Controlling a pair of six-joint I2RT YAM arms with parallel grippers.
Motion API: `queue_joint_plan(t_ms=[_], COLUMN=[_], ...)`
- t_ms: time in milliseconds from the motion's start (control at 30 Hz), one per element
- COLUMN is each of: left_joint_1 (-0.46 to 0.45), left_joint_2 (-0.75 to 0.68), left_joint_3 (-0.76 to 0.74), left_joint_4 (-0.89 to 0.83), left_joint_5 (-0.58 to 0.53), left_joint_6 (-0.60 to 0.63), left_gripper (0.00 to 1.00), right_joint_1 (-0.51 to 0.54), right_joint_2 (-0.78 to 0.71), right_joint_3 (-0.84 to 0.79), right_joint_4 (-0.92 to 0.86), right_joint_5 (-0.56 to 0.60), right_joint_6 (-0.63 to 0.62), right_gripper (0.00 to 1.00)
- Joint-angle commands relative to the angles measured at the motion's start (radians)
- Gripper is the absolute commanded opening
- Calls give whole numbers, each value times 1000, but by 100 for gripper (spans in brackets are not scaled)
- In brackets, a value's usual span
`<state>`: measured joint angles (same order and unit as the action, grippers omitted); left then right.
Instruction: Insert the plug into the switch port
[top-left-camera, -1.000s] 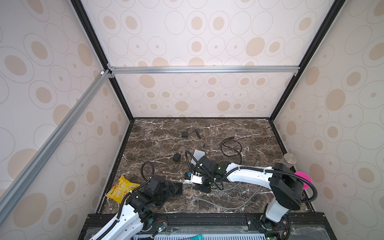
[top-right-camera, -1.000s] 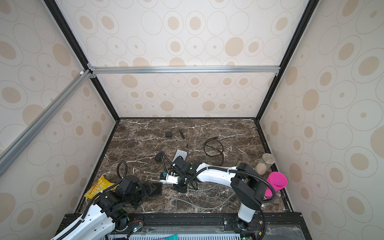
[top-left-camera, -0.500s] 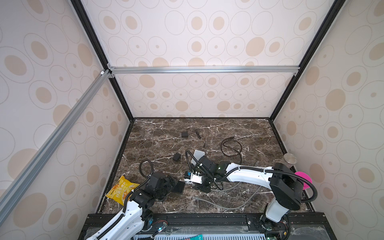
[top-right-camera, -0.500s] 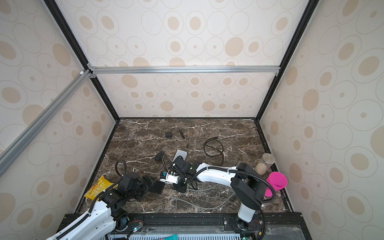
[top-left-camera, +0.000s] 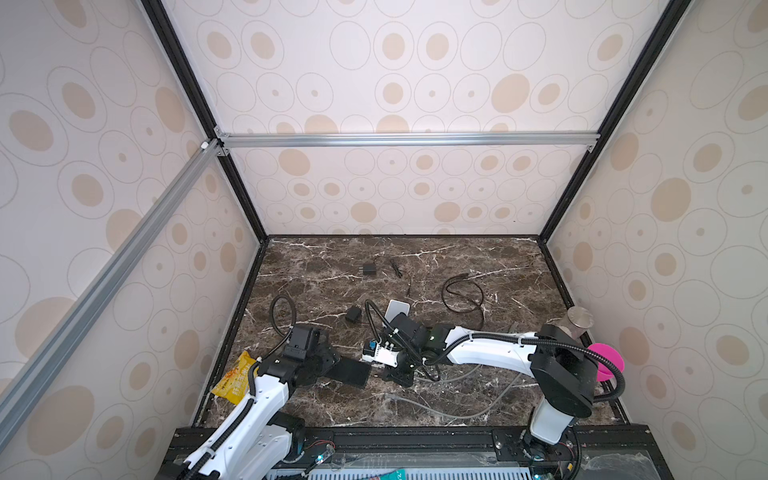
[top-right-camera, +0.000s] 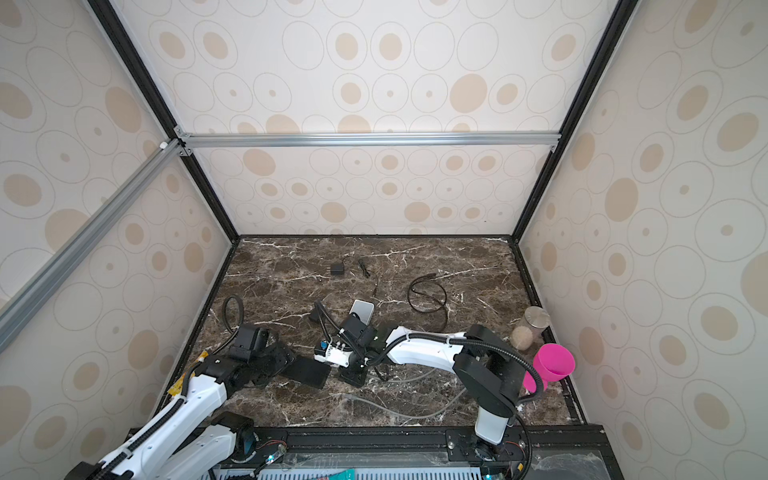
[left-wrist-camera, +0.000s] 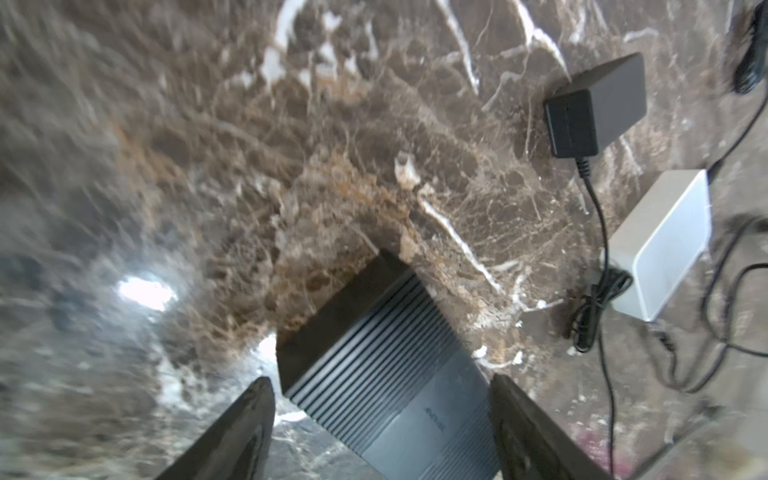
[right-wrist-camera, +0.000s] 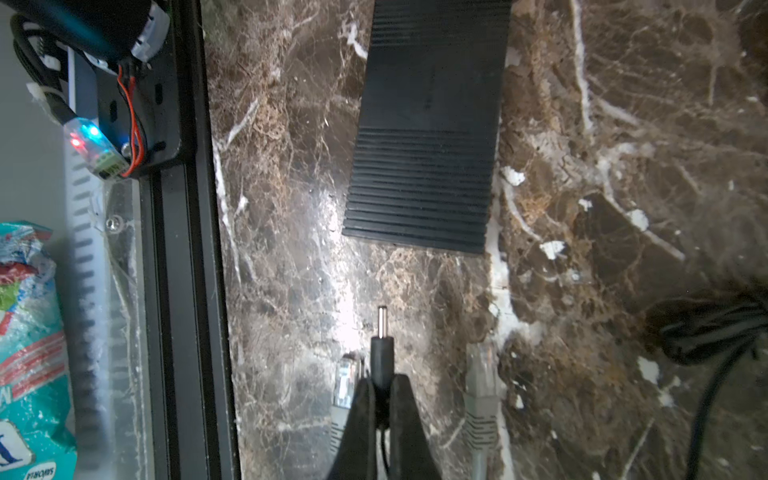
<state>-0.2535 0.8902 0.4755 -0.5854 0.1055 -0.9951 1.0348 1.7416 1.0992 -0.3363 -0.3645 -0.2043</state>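
Plug (right-wrist-camera: 381, 332), a thin barrel type on a black lead, is clamped between the closed jaws of the right gripper (right-wrist-camera: 381, 384), with its metal tip bare and pointed at the switch (right-wrist-camera: 428, 124). It is held low over the worktop (top-left-camera: 415, 266), near the front edge and left of the middle. A clear gap is seen between the tip and the switch.

The switch, a flat black ribbed box, lies on the worktop with one short side turned toward the plug. No port can be made out on that side in any view. The left gripper (left-wrist-camera: 381, 380) is set over the end of the switch away from the plug, jaws apart, one finger on each side of the box. They are not seen to press on it. A grey network connector (right-wrist-camera: 480, 374) lies on the worktop just beside the plug.

The step in hand is judged to be bracing and lining up; insertion has not begun. For the next move the switch would need to be pinned by the left jaws and the port found. The tip would then be brought level with it and pushed straight in.
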Motion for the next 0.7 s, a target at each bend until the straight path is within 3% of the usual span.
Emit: queue_joint_plan(t_ms=[0,100,367,400,500,667], left_joint_1=[25,34,43,43,44,43], left_joint_2=[61,131,273,289,318,332], left_joint_3=[103,158,239,236,201,147], left_joint_4=[-65,-86,-123,-111,-59,2], left_joint_5=[-58,-86,-109,-94,-28,10], left_joint_6=[157,223,305,306,302,275], left_gripper=[70,63,68,66,48,46], right_joint_1=[15,29,38,39,39,40], right_joint_2=[27,50,84,84,87,106], right_joint_3=[4,15,8,8,2,1], right_joint_4=[35,32,50,54,80,102], right_joint_5=[-17,-1,30,33,38,35], right_joint_6=[67,74,114,117,129,141], right_gripper=[0,0,0,0,0,0])
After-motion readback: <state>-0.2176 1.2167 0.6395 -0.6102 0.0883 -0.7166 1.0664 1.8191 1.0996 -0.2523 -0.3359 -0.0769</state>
